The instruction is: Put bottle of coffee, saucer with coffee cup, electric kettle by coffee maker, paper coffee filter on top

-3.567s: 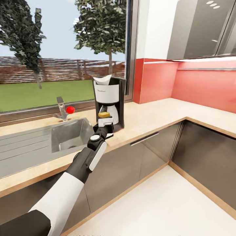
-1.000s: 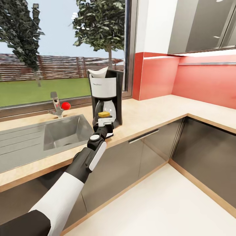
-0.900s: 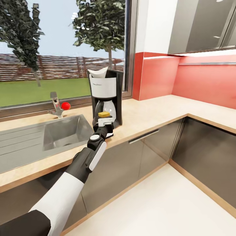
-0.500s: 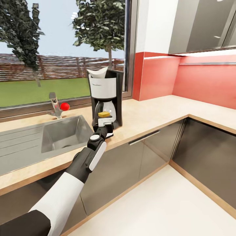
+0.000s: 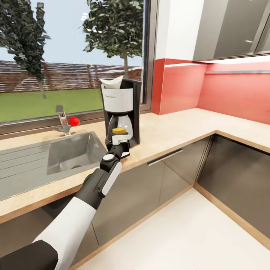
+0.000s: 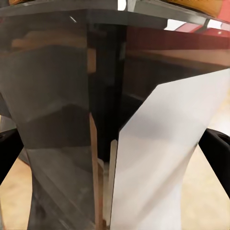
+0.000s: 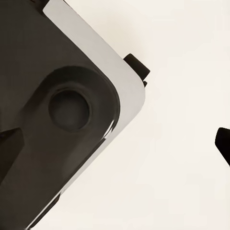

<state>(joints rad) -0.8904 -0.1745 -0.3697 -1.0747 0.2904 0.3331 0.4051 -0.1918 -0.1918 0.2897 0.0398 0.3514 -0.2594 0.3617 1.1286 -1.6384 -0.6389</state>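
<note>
Yellow-capped bottle of coffee (image 5: 119,131) sits within left claw (image 5: 120,139).

One coffee maker (image 5: 122,112), one paper coffee filter (image 5: 111,82), one bottle of coffee (image 5: 119,131)

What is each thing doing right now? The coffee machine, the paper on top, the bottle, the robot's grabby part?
coffee maker: upright on the countertop, beside the sink.
paper coffee filter: sitting on top of the coffee maker.
bottle of coffee: upright, held in front of the coffee maker.
left gripper: shut on the bottle.
</note>
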